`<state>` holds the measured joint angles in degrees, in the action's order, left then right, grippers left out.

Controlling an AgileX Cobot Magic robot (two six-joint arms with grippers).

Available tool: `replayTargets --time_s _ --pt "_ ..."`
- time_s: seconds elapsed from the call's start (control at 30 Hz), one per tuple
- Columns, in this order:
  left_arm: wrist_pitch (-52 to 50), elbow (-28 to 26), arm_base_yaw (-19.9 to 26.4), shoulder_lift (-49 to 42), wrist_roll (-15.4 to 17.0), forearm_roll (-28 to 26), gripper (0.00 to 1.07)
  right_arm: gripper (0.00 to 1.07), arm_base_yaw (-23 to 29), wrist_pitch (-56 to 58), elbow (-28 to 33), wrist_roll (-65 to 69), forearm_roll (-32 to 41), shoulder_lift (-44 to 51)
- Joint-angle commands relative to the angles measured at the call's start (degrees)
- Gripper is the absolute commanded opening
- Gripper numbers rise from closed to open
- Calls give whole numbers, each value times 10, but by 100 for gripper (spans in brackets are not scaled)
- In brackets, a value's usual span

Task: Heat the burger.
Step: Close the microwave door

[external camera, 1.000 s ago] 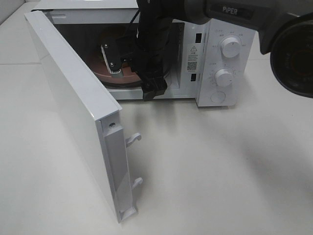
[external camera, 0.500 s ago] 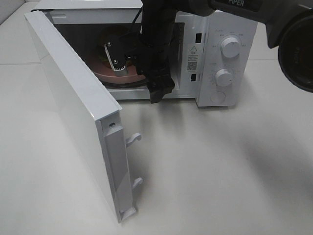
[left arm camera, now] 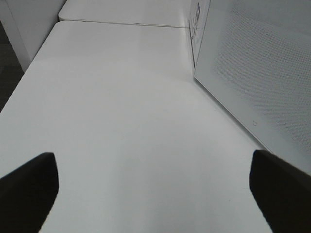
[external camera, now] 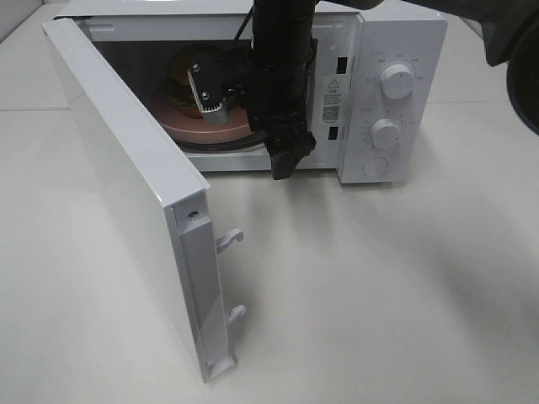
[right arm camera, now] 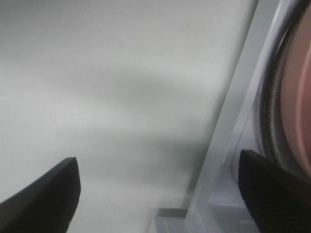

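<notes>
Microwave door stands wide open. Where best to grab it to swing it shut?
Probably the free end of the door, near the latch hooks, with jaws straddling its thin top edge from above, or pushing its outer face from the left. The hinge is at the far end, so this end gives most leverage.

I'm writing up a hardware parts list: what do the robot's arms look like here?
The right arm is black, with a thin black cable and a grey screwed bracket. Both arms' jaws are black and blunt.
</notes>
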<state>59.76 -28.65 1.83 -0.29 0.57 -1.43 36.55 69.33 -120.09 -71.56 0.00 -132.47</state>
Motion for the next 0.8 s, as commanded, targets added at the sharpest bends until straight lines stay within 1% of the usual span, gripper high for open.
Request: replayTargets --time_s 0.03,0.07,0.1,0.13,0.17,0.2,0.23,0.33,0.4,0.43,0.47,0.5,0.53,0.57,0.63,0.67,0.73,0.8 --pt "-5 1 2 -9 1 -3 102 86 -1 41 25 6 0 21" --pt "-5 1 2 -9 1 -3 102 86 -1 40 55 6 0 37" --pt "-5 1 2 -9 1 -3 102 86 -1 38 66 6 -3 46" --pt "-5 1 2 -9 1 -3 102 86 -1 37 91 7 -3 62" --pt "-5 1 2 -9 1 -3 102 86 -1 37 91 7 -3 62" --pt "-5 1 2 -9 1 -3 102 86 -1 37 103 11 0 72" --pt "-5 1 2 -9 1 -3 102 86 -1 37 129 16 0 92" --pt "-5 1 2 -9 1 -3 102 86 -1 38 143 22 0 103" --pt "-5 1 2 -9 1 -3 102 86 -1 39 182 44 0 138" --pt "-5 1 2 -9 1 -3 102 86 -1 39 182 44 0 138" --pt "-5 1 2 -9 1 -3 102 86 -1 40 209 56 0 159" --pt "-5 1 2 -9 1 -3 102 86 -1 41 223 62 0 169" --pt "-5 1 2 -9 1 -3 102 86 -1 41 223 62 0 169" --pt "-5 1 2 -9 1 -3 102 86 -1 41 252 76 0 193" --pt "-5 1 2 -9 1 -3 102 86 -1 40 262 80 0 202" --pt "-5 1 2 -9 1 -3 102 86 -1 37 282 91 0 225" --pt "-5 1 2 -9 1 -3 102 86 -1 36 288 101 0 236" --pt "-5 1 2 -9 1 -3 102 86 -1 38 306 132 -7 266"
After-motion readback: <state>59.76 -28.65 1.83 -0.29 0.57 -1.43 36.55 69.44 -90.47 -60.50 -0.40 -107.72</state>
